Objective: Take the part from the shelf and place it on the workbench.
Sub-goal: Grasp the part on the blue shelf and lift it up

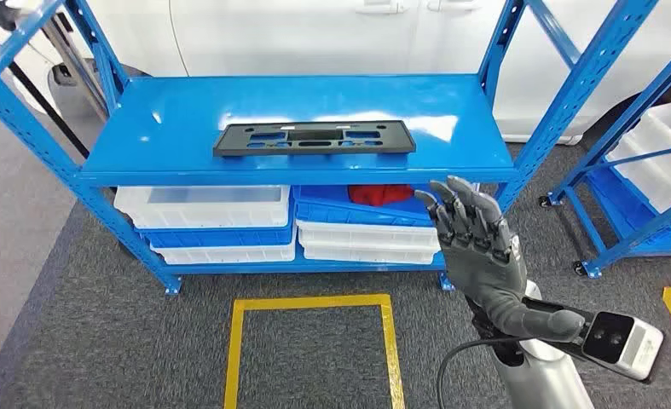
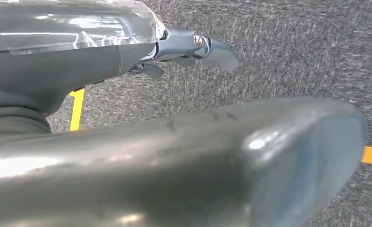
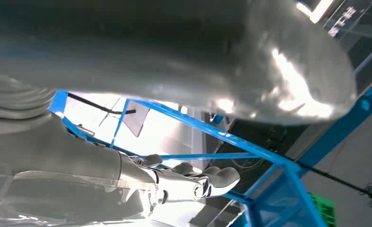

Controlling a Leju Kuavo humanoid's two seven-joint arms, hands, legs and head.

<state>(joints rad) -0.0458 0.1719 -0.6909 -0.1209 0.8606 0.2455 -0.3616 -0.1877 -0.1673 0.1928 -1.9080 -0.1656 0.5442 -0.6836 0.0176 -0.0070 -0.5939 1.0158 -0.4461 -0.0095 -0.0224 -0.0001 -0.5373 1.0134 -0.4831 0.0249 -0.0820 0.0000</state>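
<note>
The black plastic part lies flat on the blue shelf. The right hand is raised in front, fingers spread, holding nothing; it should reach over the front edge and grip the part's long side.

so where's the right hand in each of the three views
Head view: the right hand is raised at lower right, fingers apart, in front of the blue shelf, below and right of the black part.
Left wrist view: not in it; that is the left hand over grey carpet.
Right wrist view: its fingers sit low in the middle.
Shared landmark: the blue shelf frame links the head and right wrist views.
</note>
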